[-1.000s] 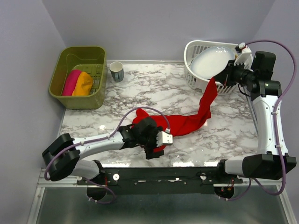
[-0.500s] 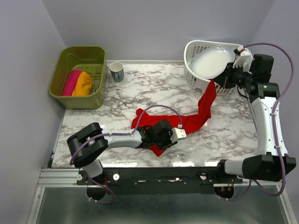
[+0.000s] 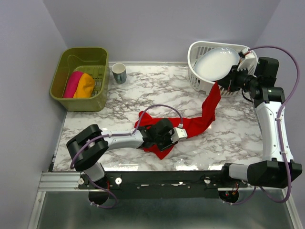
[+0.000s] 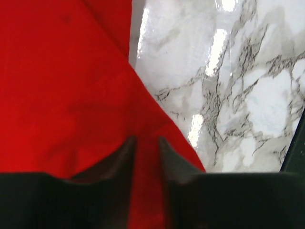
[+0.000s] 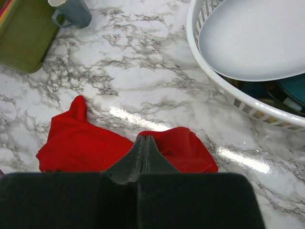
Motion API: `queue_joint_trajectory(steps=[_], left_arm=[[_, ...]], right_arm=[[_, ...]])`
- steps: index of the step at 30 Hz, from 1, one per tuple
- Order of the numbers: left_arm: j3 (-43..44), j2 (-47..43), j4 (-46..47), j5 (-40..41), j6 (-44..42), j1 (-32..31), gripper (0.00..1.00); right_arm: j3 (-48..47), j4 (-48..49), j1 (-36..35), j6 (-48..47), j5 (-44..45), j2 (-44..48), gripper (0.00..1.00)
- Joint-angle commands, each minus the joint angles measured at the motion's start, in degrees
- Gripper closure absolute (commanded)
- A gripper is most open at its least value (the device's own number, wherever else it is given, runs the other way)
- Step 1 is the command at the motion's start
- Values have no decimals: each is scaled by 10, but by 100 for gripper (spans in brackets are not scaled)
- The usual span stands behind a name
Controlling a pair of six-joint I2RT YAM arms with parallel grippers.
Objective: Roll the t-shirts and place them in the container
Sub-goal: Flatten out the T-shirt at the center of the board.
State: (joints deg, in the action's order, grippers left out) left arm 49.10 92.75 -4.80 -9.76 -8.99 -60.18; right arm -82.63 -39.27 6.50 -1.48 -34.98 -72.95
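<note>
Red t-shirt stretched over table; right fingers clamp raised end, left fingers are parted over near edge.

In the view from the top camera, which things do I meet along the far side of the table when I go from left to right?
A pink rolled cloth t-shirt → orange rolled cloth t-shirt (both in the olive-green plastic bin) → grey-blue ceramic mug → white slatted plastic basket.
</note>
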Motion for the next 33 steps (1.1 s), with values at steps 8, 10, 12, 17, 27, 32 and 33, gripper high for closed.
queue_joint_trajectory(steps=[8, 10, 12, 17, 27, 32, 33], left_arm=[[-8, 27, -34, -54, -45, -1, 80], [-2, 22, -42, -57, -46, 2, 97], [7, -5, -59, -57, -50, 10, 100], [80, -118, -194, -127, -116, 106, 100], [340, -228, -413, -226, -214, 300, 100], [413, -219, -550, -295, -239, 319, 100], [404, -235, -565, -297, -257, 319, 100]], right_arm=[[21, 16, 4, 0, 12, 11, 99], [14, 13, 4, -1, 16, 9, 99], [2, 9, 4, -5, 18, 6, 99], [-35, -17, 5, -17, 43, 0, 100], [-77, 2, 8, -12, 91, 27, 100], [-73, -8, 9, -10, 73, 63, 100], [-71, -12, 8, -19, 74, 85, 99]])
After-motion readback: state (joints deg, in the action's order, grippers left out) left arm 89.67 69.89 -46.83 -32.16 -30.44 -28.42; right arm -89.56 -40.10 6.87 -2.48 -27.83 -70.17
